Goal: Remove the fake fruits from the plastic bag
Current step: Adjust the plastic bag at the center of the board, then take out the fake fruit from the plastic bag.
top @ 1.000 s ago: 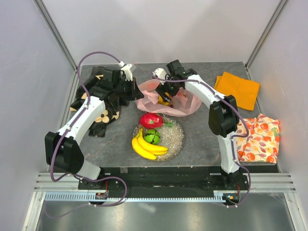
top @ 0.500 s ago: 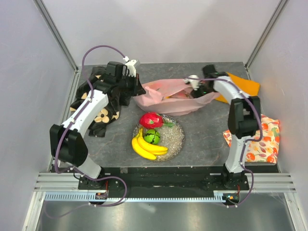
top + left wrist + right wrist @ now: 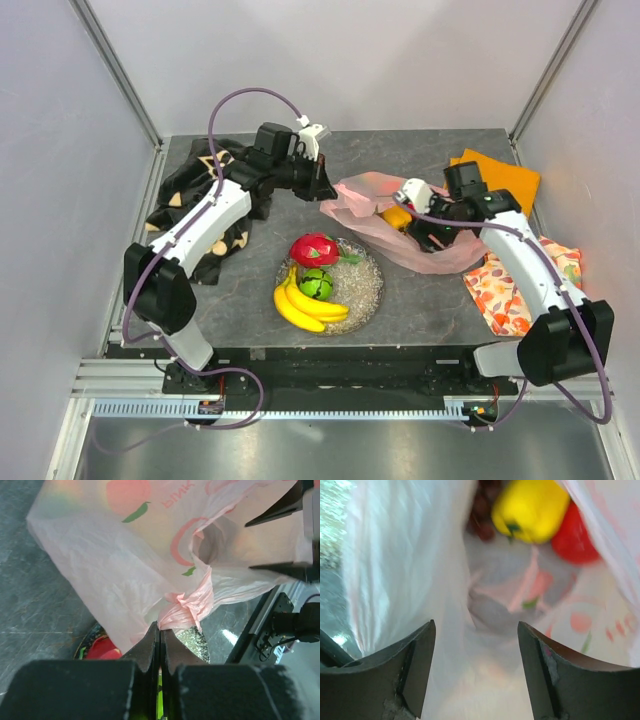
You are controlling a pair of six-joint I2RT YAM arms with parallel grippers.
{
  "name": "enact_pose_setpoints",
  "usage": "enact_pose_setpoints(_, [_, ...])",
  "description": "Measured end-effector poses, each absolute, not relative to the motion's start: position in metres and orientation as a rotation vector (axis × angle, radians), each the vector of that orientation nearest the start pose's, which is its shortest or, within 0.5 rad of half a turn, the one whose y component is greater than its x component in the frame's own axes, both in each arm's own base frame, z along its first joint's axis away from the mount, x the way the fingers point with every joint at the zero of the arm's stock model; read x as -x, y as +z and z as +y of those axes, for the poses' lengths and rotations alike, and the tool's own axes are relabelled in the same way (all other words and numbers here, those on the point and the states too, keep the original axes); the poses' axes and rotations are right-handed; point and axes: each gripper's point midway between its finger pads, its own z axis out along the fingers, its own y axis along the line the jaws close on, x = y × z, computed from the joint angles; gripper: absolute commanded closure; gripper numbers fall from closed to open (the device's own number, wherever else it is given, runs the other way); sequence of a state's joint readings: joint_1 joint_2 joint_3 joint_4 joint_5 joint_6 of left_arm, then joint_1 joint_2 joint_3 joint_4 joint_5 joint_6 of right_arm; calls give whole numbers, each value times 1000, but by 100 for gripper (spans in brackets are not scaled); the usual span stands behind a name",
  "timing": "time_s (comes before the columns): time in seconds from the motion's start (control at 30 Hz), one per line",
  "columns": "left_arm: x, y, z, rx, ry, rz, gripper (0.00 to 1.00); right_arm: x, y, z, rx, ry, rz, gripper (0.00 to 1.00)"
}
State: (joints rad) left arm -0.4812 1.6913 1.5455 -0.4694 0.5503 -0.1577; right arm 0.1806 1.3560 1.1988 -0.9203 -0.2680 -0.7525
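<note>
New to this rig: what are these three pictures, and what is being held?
Two robot arms are bolted at the near edge of the table. One picture is from overhead; the others come from a camera on each wrist. The left gripper is pinched shut on a twisted part of the pink bag. The right gripper is open at the bag's mouth; inside lie a yellow fruit, a red fruit and dark grapes. A glittery plate holds bananas, a dragon fruit and a green ball. An orange cloth, a floral cloth and a dark cloth lie around.
</note>
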Motion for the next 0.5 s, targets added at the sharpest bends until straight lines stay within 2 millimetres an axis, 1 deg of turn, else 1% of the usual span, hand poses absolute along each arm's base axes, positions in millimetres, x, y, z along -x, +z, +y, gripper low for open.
enact_pose_setpoints(0.07, [-357,239,-304,-692,-967,2138,98,-299,159,99,1318,183,2202,27])
enact_pose_setpoints(0.1, [-355,239,-308,-698,-973,2136,98,-301,158,107,1340,192,2181,27])
enact_pose_setpoints(0.17, [-351,240,-314,-712,-982,2127,98,-309,151,116,1342,197,2175,31])
enact_pose_setpoints(0.23, [-346,240,-322,-733,-993,2120,98,-321,141,117,1317,189,2212,34])
enact_pose_setpoints(0.37, [-339,235,-333,-766,-1007,2121,99,-351,117,120,1256,161,2286,34])
enact_pose_setpoints(0.4, [-338,235,-334,-768,-1006,2122,99,-358,112,120,1241,151,2297,32])
enact_pose_setpoints(0.43, [-339,235,-334,-766,-1001,2123,98,-362,108,121,1227,146,2307,26])
enact_pose_setpoints(0.5, [-341,235,-333,-759,-990,2122,99,-373,105,121,1195,127,2321,20])
